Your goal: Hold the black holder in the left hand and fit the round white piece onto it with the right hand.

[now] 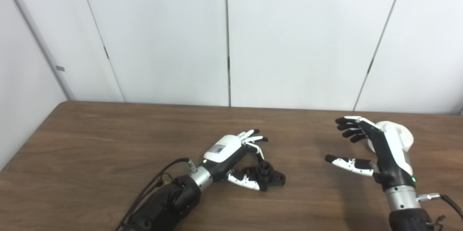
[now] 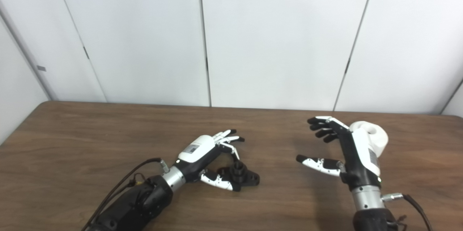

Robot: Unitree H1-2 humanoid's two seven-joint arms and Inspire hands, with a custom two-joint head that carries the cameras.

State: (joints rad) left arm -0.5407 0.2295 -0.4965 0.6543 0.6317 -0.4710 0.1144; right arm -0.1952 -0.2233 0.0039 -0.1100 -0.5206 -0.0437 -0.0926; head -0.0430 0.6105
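The black holder [image 1: 268, 176] lies flat on the brown bench [image 1: 108, 144], left of centre, its short round post upright. The left hand [image 1: 237, 155] is cupped around it, fingers spread above and thumb low against its near side, not closed on it. Well to the right, the round white piece [image 2: 374, 137] rests on the bench just behind the right hand [image 2: 347, 153], raised, fingers apart and empty.

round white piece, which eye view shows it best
The right eye view: the round white piece shows past the back of the open right hand, with its top hollow visible. In the left eye view the same hand covers more of it, leaving only its side edges and top.
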